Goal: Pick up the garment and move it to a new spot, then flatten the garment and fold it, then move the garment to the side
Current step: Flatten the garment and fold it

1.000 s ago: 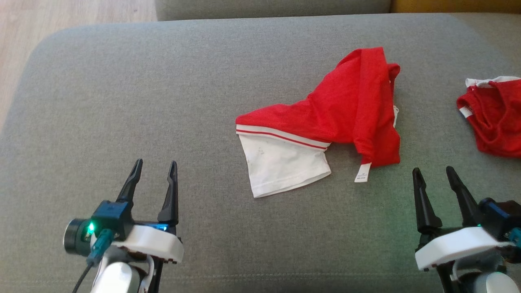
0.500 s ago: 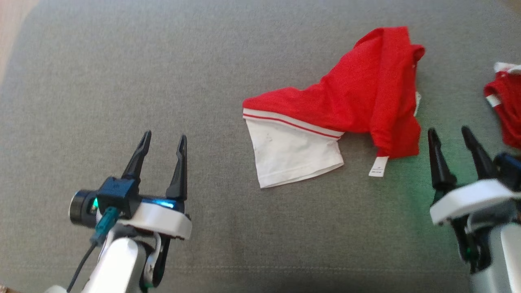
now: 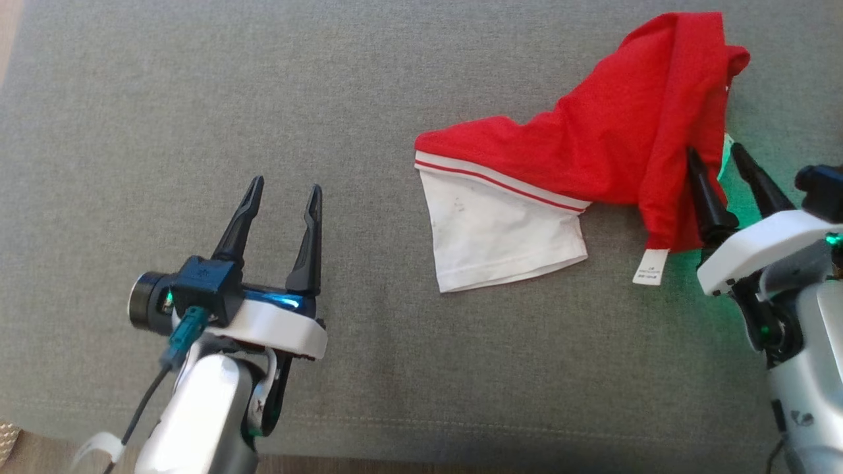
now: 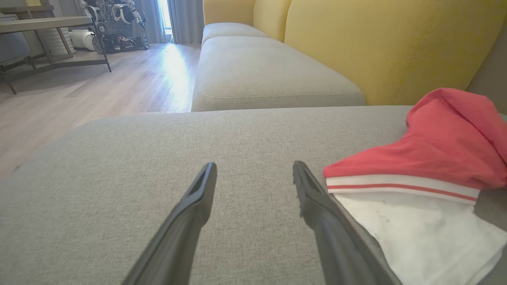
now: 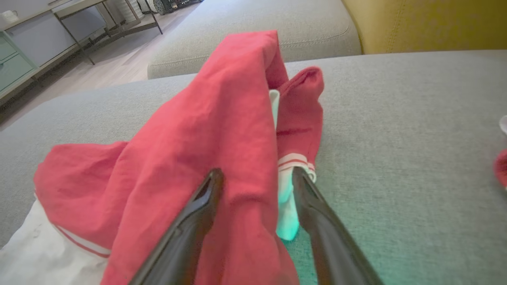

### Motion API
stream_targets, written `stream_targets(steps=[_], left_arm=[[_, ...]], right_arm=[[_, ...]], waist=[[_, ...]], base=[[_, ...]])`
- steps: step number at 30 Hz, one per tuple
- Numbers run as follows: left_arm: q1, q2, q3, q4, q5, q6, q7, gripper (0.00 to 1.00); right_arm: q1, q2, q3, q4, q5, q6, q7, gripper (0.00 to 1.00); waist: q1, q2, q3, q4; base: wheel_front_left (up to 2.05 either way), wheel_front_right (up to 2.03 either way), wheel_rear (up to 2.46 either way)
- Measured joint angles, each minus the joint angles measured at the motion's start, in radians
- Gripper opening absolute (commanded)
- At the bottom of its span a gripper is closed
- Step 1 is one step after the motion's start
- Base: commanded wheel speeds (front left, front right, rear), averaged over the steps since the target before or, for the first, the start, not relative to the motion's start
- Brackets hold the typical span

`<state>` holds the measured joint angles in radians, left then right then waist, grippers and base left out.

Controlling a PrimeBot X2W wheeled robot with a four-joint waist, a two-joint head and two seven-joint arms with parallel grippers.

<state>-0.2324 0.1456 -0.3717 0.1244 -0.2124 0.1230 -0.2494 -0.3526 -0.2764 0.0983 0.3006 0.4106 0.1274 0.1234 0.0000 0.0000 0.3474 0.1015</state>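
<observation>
At the right claw (image 3: 712, 149): released, dark fingers spread astride a raised red fold at the right edge of the crumpled red-and-white cloth garment (image 3: 593, 145), one finger lying against the red cloth, not clamped on it. Just below that fold, a small white care label (image 3: 649, 267). At the garment's lower left, a flat white panel (image 3: 500, 237) under a red-striped white band. Well left of the garment, the left claw (image 3: 287, 183): likewise released, fingers wide, above bare cushion. Under the garment, a grey woven sofa cushion (image 3: 197, 99); behind the garment, a yellow backrest (image 4: 396, 51).
</observation>
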Motion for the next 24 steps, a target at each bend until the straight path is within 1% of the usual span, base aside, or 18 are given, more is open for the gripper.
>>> stream_targets(steps=[2,5,12,16,20,24], left_arm=[[0.0,-0.003,0.0,0.006,0.0,0.0,0.0,1.0],[0.0,-0.009,0.0,0.009,0.0,0.0,0.0,1.0],[0.0,-0.019,0.002,0.006,0.004,0.0,0.0,1.0],[-0.004,-0.025,0.002,0.004,0.008,-0.009,0.0,1.0],[-0.02,-0.032,0.004,0.002,0.009,-0.018,0.0,1.0],[-0.027,-0.042,0.005,0.0,0.018,-0.019,0.0,1.0]], right_arm=[[-0.008,-0.019,0.02,0.005,0.014,0.0,-0.003,0.0],[-0.009,-0.039,0.022,0.001,0.013,0.0,-0.024,0.0],[-0.012,-0.052,0.001,-0.082,0.01,0.0,-0.025,0.0],[-0.052,-0.068,-0.03,-0.13,-0.001,0.0,0.007,0.0],[-0.113,-0.088,-0.039,-0.165,-0.007,0.0,0.045,0.0],[-0.18,-0.09,-0.019,-0.142,-0.007,0.0,0.076,0.0]], waist=[[0.0,0.0,0.001,0.003],[0.0,0.0,-0.002,0.006],[0.0,0.0,0.006,0.004],[0.0,0.0,0.016,0.01],[0.0,0.0,0.027,0.024],[0.0,0.0,0.039,0.037]], base=[[0.0,0.0,0.0],[0.0,0.0,0.0],[0.0,0.0,0.0],[0.0,0.0,0.0],[0.0,0.0,0.0],[0.0,0.0,0.0]])
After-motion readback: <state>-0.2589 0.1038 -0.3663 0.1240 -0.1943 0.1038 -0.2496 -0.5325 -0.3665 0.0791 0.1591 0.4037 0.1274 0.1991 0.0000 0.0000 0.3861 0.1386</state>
